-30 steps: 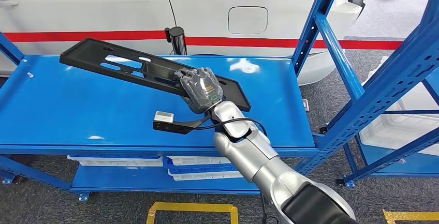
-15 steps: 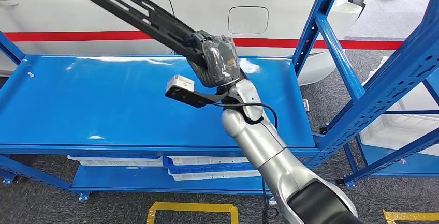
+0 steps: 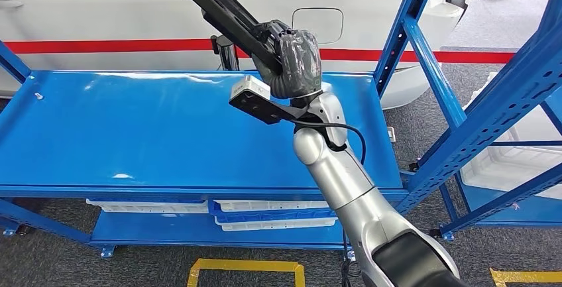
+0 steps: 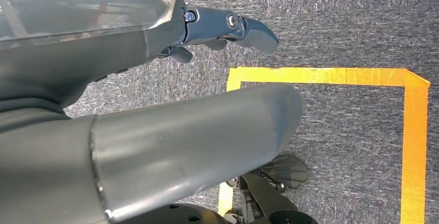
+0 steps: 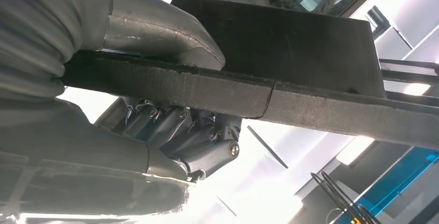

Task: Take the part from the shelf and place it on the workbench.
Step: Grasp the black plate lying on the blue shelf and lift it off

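My right hand (image 3: 291,61) grips one end of a long black slotted part (image 3: 219,8), raised well above the blue shelf (image 3: 132,134) and slanting up to the top left edge of the head view. Seen from the right wrist, the thumb (image 5: 160,32) lies on one face of the black part (image 5: 310,105) and the darker fingers (image 5: 191,136) wrap the other. In the left wrist view my left hand (image 4: 171,79) hangs over grey carpet with its fingers (image 4: 243,30) apart and nothing in it.
Blue rack posts (image 3: 424,42) stand to the right of the shelf. A white car body (image 3: 99,8) with a red stripe is behind it. White trays (image 3: 265,214) lie on the lower shelf. Yellow floor tape (image 4: 321,74) marks the carpet.
My right hand has lifted the black part off the shelf and tilted it steeply, its far end swinging up beyond the top edge of the head view.
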Controlling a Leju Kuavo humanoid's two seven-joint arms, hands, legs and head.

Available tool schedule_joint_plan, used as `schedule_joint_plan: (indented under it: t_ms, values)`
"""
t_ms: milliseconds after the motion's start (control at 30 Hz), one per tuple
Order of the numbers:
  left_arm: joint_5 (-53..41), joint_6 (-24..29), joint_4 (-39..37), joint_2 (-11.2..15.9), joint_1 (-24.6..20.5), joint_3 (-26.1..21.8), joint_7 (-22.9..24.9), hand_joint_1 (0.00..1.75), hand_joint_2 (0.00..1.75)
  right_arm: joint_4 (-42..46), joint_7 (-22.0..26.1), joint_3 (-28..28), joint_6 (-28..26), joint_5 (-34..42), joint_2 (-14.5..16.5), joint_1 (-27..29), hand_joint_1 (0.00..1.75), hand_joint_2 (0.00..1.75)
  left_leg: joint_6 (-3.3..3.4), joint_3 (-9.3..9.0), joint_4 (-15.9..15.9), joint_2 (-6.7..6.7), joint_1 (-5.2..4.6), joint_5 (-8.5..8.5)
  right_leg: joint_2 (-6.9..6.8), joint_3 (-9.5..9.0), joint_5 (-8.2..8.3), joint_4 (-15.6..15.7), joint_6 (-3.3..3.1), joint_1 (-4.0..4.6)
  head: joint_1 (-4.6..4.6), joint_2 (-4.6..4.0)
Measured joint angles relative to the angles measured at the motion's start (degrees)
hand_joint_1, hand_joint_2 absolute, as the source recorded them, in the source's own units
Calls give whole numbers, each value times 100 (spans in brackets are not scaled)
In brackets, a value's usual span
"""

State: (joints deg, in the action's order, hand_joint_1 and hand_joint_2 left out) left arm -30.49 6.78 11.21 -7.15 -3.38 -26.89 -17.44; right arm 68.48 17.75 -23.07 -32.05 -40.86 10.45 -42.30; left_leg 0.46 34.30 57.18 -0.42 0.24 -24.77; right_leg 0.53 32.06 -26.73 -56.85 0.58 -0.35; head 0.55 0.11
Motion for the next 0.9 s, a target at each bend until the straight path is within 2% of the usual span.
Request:
schedule_joint_plan:
  t_ms: [67, 133, 200, 333, 467, 667, 900]
  values:
    - [0, 3, 0, -1, 0, -3, -15, 0, 0, 29, 88, 22, 46, 264, -1, 2, 175, 175, 0, 0, 0, 0, 0, 0, 0, 1, 0, 0, 0, 0, 0, 0]
    - [1, 10, 0, -3, 0, -18, -36, 0, 87, 102, 198, 80, 271, 827, 0, 4, 175, 175, 0, 1, 0, -1, -1, 0, 0, 1, 0, 0, 0, 0, 0, 0]
    - [2, 14, 0, -5, 1, -48, -55, 0, 175, 215, 259, 180, 772, 1723, 1, 12, 175, 175, 0, 1, 0, -1, -1, 0, 0, 1, 0, 0, 0, 0, 0, 0]
    - [2, -4, 0, -8, 2, -115, -62, 0, 175, 386, 254, 400, 1961, 3581, -1, 89, 175, 175, 0, 2, 0, -2, -2, 0, 0, 1, 0, 0, 0, 0, 0, 0]
    - [5, -28, 0, -13, 6, -154, -40, 0, 175, 406, 257, 552, 2434, 4544, -20, 184, 175, 175, 0, 2, 0, -2, -2, 0, 0, 1, 0, 0, 0, 0, 0, 0]
    - [2, -46, 0, -15, 19, -214, -13, 0, 175, 472, 332, 622, 2433, 5076, -89, 374, 175, 175, 0, 2, 0, -1, -1, 0, 0, 1, 0, 0, 0, 0, 0, 0]
    - [-235, 38, 0, -13, 22, -239, 139, 0, 175, 550, 344, 621, 2383, 5153, -191, 478, 175, 175, 0, 2, 0, -1, -1, 0, 0, 1, 0, 0, 0, 0, 0, 0]
